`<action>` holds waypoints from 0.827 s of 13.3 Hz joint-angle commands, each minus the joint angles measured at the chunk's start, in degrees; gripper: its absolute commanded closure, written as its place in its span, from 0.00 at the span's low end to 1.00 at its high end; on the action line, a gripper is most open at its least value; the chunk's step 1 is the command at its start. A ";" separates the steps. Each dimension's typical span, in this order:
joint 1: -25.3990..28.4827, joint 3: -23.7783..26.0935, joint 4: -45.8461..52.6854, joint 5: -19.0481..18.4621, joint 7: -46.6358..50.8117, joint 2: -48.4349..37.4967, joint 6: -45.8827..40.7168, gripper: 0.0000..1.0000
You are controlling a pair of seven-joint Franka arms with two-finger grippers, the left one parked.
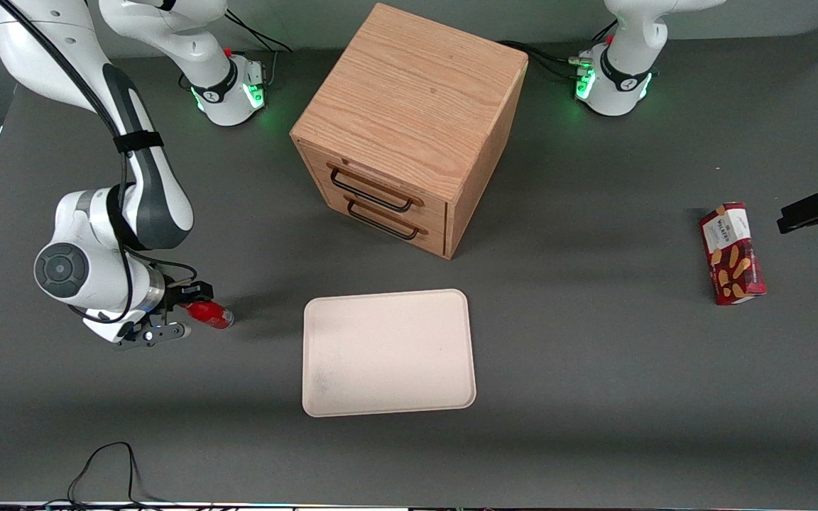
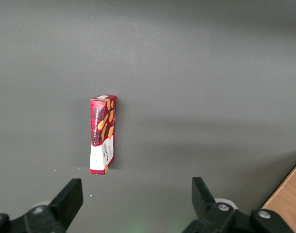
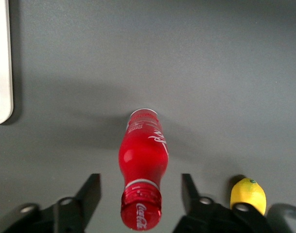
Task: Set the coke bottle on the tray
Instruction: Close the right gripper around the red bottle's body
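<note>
My gripper (image 1: pixel 180 311) hangs well above the grey table (image 1: pixel 593 369) at the working arm's end, and my jaws stand wide, one finger (image 3: pixel 88 194) on each side of the bottle (image 3: pixel 142 167) with clear gaps between them and it. In the wrist view the bottle stands upright on the table, red cap toward my palm and base pointing away, its white script showing along the body; neither finger touches it. From the front the bottle (image 1: pixel 209 314) pokes out from under my fingers. The tray lies flat and bare near the bottle, a strip of table between them; its rounded corner (image 3: pixel 1 68) shows in the wrist view too. A small lemon (image 3: pixel 248 193) sits on the table just beside one of my fingers, apart from the bottle. The cabinet (image 1: pixel 409 128) stands farther from the front camera than the tray, its two drawers shut, black handles facing the tray. A red biscuit box (image 1: pixel 732 253) lies flat toward the parked arm's end, well apart from everything else; the left wrist view shows it (image 2: pixel 103 133) too.
</note>
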 commanded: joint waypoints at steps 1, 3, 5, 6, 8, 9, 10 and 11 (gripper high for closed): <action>0.24 -0.43 -0.80 0.80 -1.54 -0.89 0.19 0.93; 0.16 -0.43 -0.80 0.80 -1.54 -1.15 0.10 1.00; 0.24 -0.52 -0.71 0.80 -1.54 -1.15 0.10 1.00; 0.24 -0.52 -0.71 0.80 -1.54 -1.15 0.01 1.00; 0.24 -0.52 -0.62 0.80 -1.45 -1.15 -0.25 1.00; 0.24 -0.52 -0.53 0.80 -1.27 -1.41 -0.42 1.00; 0.33 -0.52 -0.01 0.80 -1.01 -2.02 -2.08 1.00; 0.25 -0.69 1.13 0.80 -1.01 -2.47 -4.71 1.00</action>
